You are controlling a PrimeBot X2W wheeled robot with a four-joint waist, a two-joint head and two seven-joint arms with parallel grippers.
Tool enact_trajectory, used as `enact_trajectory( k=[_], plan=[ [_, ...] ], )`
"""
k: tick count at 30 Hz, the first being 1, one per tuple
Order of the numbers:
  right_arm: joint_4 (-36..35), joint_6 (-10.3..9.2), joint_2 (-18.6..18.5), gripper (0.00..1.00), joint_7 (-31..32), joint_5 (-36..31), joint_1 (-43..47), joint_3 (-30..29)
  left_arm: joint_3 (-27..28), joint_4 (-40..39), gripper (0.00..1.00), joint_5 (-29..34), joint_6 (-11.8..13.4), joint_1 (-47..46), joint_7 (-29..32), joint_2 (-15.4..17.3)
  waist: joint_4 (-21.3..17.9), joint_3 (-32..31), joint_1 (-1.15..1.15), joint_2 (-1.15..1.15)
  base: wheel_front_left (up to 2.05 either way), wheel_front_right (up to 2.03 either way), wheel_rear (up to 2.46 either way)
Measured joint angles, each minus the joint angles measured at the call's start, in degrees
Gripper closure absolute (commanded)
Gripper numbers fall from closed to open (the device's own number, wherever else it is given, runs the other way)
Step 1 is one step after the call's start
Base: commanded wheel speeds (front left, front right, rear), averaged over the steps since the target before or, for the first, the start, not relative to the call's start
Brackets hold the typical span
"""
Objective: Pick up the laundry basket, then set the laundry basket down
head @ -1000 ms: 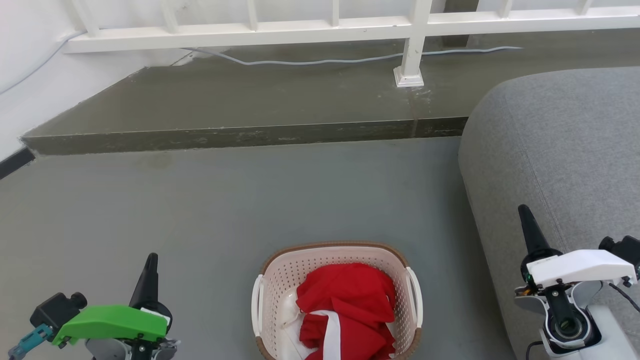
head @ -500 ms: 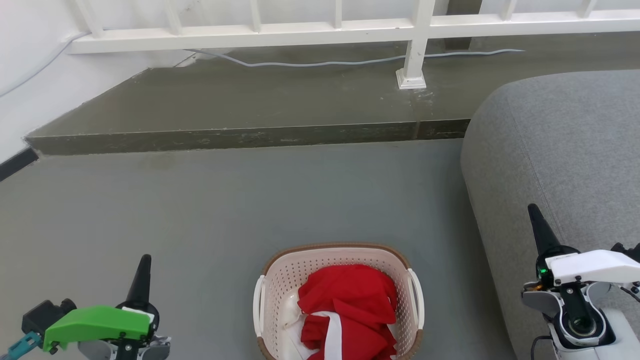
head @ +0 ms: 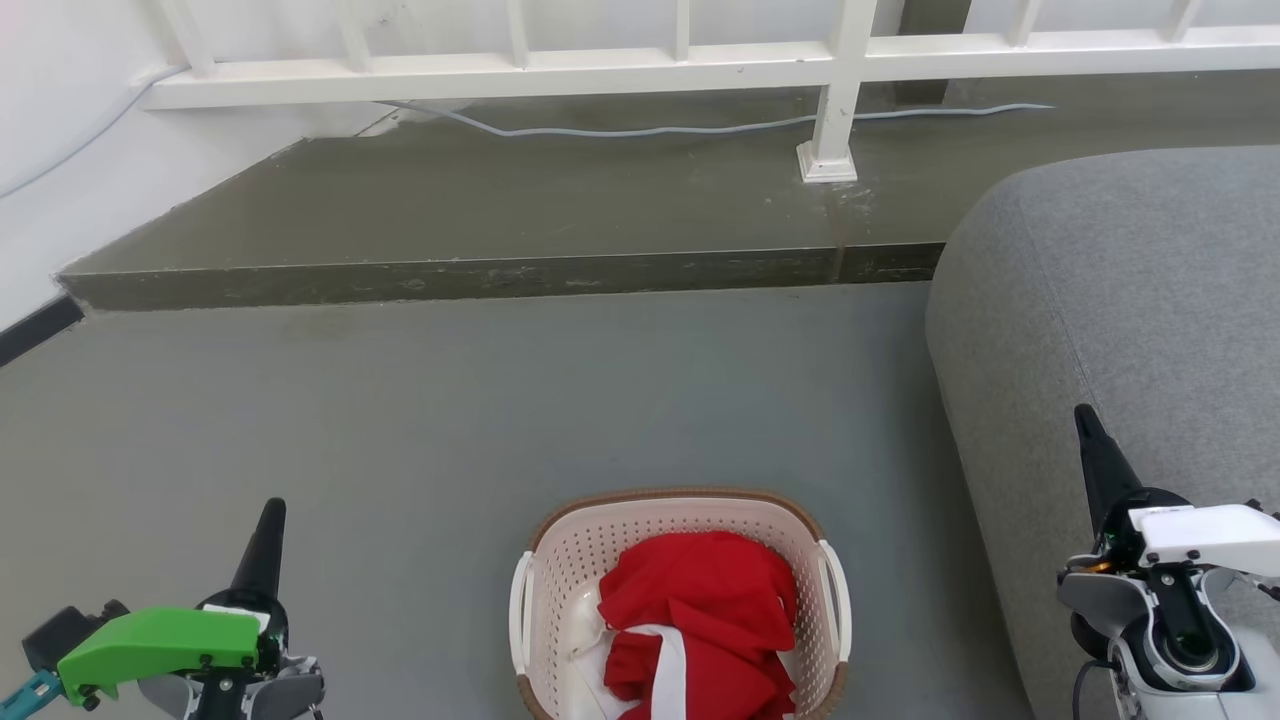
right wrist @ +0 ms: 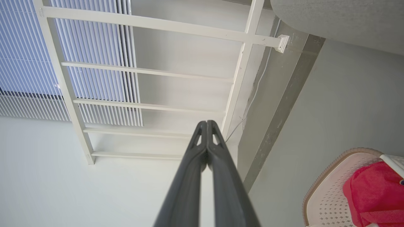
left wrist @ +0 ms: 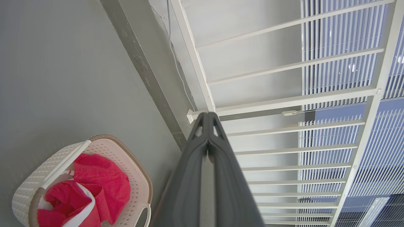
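Having drifted outward, the left gripper (head: 270, 512) and right gripper (head: 1085, 420) sit clenched empty, the laundry basket (head: 570, 560) between them, well clear, apparently on the floor (head: 500, 400).

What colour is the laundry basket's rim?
Brown, woven-look rim on the laundry basket; head view shows it best.

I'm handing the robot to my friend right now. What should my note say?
Left gripper: shut, empty, to the left of the laundry basket, apart from it.
Right gripper: shut, empty, to the basket's right, in front of the grey sofa.
Basket: upright on the grey floor between the two grippers, with red cloth inside.
Done: nothing certain. No gripper holds the basket, and the pictures do not tell whether it was lifted already.
Left, probably: open both grippers, take the white side handles, lift, then set it down.
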Motion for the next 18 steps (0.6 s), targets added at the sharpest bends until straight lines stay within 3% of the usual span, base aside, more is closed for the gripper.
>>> enact_trajectory(
  k=[18],
  plan=[
    [-0.3,0.58,1.1,1.00,2.7,9.1,0.0,-3.3,2.2,0.3,1.00,-9.3,-0.5,-0.8,2.6,-0.1,0.3,-0.3,0.00,0.00,0.00,0.00,0.00]
  ],
)
